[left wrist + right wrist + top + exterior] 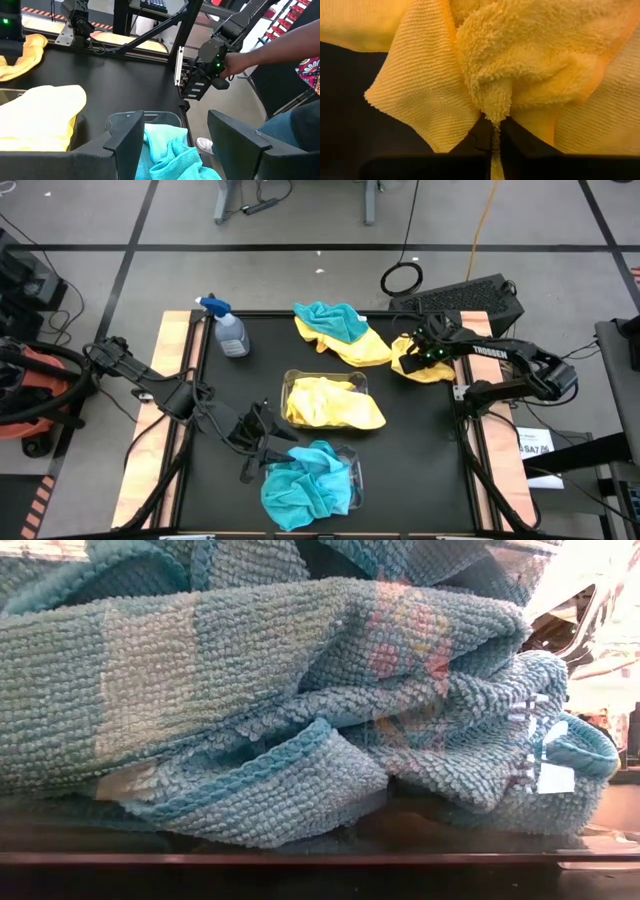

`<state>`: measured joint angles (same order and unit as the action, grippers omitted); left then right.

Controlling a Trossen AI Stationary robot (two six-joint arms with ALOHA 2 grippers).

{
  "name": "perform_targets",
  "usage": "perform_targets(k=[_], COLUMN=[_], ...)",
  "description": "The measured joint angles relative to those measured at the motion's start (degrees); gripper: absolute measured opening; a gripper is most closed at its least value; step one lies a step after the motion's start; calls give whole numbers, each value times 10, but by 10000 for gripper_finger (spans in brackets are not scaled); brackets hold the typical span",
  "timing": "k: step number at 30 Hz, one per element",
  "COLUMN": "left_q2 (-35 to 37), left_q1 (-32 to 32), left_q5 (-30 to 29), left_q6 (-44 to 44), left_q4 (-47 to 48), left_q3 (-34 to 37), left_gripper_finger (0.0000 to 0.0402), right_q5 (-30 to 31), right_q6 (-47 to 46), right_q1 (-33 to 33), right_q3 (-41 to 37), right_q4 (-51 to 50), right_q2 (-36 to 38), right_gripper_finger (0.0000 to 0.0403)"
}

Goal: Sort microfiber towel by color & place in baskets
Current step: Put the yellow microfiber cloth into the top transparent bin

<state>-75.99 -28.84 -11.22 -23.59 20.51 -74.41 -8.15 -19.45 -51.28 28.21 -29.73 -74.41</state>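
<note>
Two baskets [326, 383] [345, 455]; right gripper [491, 131] pinches one yellow towel [520, 55].

The black table [420, 440] with wooden side strips carries a clear spray bottle [228, 330] at the far left. A loose teal-and-yellow towel pile [340, 332] lies far centre, a yellow towel [420, 360] at the far right. Mid-table sits a basket of yellow towels [325, 402]; nearer, a basket of teal towels [310, 482].
</note>
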Motion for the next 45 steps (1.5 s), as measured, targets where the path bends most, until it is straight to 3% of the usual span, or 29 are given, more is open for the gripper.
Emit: perform_targets(k=[14,27,39,45], left_q2=[0,0,0,0], left_q1=[0,0,14,18], left_q5=[0,0,0,1], left_q6=[5,16,20,30], left_q4=[0,-1,-1,-1], left_q3=[0,0,0,0], left_gripper_finger=[226,226,226,226], right_q5=[-31,-39,-42,-53], right_q6=[-35,-54,-25,-21], right_q1=[45,113,244,319], right_q3=[48,160,295,326], right_q4=[-34,-50,-33,5], right_q2=[75,189,207,207], right_gripper_finger=[1,0,0,0])
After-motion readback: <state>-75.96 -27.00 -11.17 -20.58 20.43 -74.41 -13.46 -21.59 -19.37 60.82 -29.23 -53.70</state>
